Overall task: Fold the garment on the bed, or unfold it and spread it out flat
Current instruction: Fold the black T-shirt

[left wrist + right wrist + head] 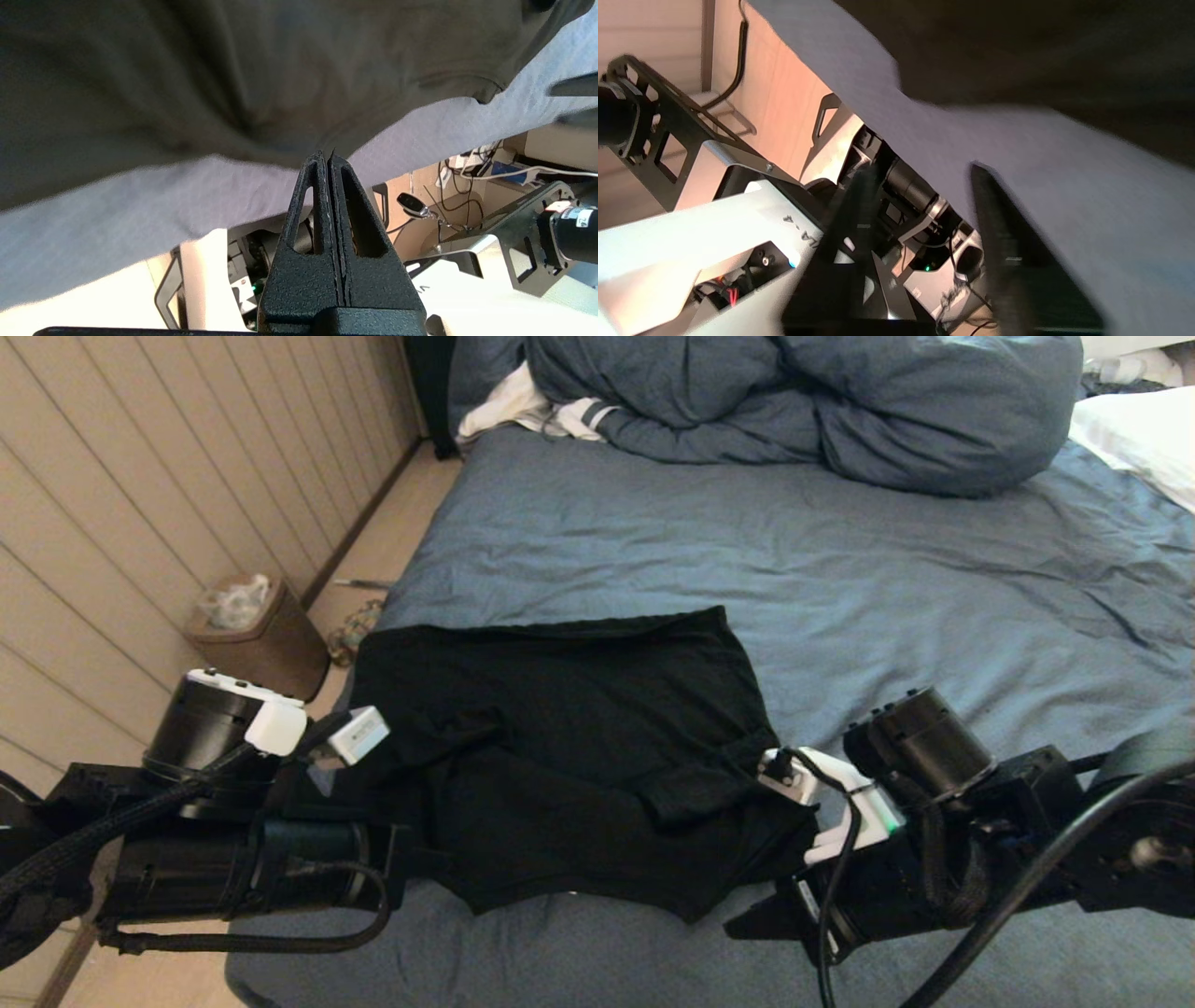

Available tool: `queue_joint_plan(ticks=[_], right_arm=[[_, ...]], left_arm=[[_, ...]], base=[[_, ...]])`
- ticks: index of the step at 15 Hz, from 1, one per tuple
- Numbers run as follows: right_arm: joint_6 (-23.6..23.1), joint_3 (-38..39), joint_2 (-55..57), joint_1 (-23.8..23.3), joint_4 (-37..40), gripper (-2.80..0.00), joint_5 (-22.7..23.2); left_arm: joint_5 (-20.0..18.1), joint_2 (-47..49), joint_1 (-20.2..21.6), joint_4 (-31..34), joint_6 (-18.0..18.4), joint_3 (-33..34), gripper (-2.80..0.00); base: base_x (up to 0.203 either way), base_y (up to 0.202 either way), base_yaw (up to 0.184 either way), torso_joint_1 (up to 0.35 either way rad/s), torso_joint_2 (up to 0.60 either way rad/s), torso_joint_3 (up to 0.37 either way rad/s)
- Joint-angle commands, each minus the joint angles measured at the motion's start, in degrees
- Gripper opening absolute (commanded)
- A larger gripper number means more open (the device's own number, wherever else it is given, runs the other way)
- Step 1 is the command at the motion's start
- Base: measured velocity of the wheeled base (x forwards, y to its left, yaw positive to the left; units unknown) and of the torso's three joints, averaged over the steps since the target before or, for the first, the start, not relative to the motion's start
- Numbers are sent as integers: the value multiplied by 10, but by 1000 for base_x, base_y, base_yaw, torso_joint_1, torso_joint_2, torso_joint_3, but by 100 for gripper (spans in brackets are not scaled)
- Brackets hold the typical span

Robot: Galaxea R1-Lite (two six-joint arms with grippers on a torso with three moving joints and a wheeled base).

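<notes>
Left gripper (327, 161), jaws pressed shut and seemingly empty at the garment (569, 747) hem low in the frame on the bed (840, 569), and open right gripper (920, 186) face limp, light cloth best pinched at corners

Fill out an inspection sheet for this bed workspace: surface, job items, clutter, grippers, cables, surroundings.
Surface: bed with a wrinkled blue-grey sheet.
Job's things: black T-shirt lies plain side up near the bed's front edge, partly folded and rumpled; its front hem stops short of the mattress edge.
Clutter: bunched blue-grey duvet at the far end, white striped cloth beside it, white pillow at far right.
Grippers: left gripper shut, its tips at the shirt's edge, near the front of the mattress; whether it pinches cloth is unclear. Right gripper open, holding nothing.
Cables: black cable loops over the right arm.
Surroundings: brown bin on the floor by the panelled wall.
</notes>
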Motion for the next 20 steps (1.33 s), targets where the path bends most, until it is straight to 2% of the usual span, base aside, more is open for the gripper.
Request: queue_joint_plan(ticks=[1, 8, 9, 12, 20], right_arm=[[0, -6, 46, 13, -5, 0, 1], [6, -35, 119, 14, -39, -4, 1], [16, -42, 119, 17, -39, -280, 2], [35, -58, 120, 23, -40, -280, 1], [35, -67, 83, 32, -40, -280, -1]], left_arm=[[-1, 25, -4, -6, -1, -5, -280], [-1, 40, -3, -10, -3, -12, -280], [-1, 42, -3, -10, -4, -13, -280], [-1, 44, -3, -10, -6, -16, -280], [0, 37, -5, -10, -13, -18, -280]], base=[[0, 0, 0, 0, 0, 0], [0, 0, 0, 0, 0, 0], [0, 0, 0, 0, 0, 0], [0, 0, 0, 0, 0, 0], [0, 0, 0, 0, 0, 0]])
